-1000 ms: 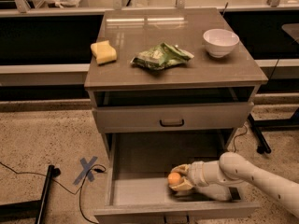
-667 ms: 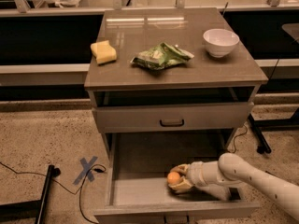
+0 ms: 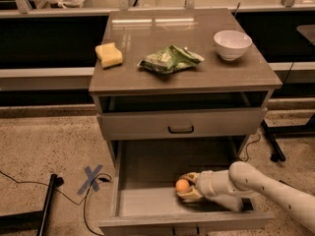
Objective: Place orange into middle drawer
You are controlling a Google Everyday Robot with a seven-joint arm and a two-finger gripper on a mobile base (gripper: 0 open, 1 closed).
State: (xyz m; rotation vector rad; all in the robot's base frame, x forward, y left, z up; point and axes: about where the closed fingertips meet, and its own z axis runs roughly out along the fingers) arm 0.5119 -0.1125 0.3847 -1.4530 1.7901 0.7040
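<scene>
Grey-brown surface (image 3: 246,75), sponge (image 3: 109,55) at its left edge, bowl (image 3: 232,44) near the back right corner. We see the end effector (image 3: 184,187) opening at the orange (image 3: 182,185) inside the middle drawer (image 3: 147,203); arm (image 3: 275,191) cut off at right.

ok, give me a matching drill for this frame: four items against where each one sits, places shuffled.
Items:
1. orange
2. yellow sponge
3. white bowl
4. green bag

Places:
A. middle of the cabinet top
B. at the gripper, low inside the open middle drawer
C. left side of the cabinet top
D. right side of the cabinet top

Pairs: 1-B, 2-C, 3-D, 4-A
</scene>
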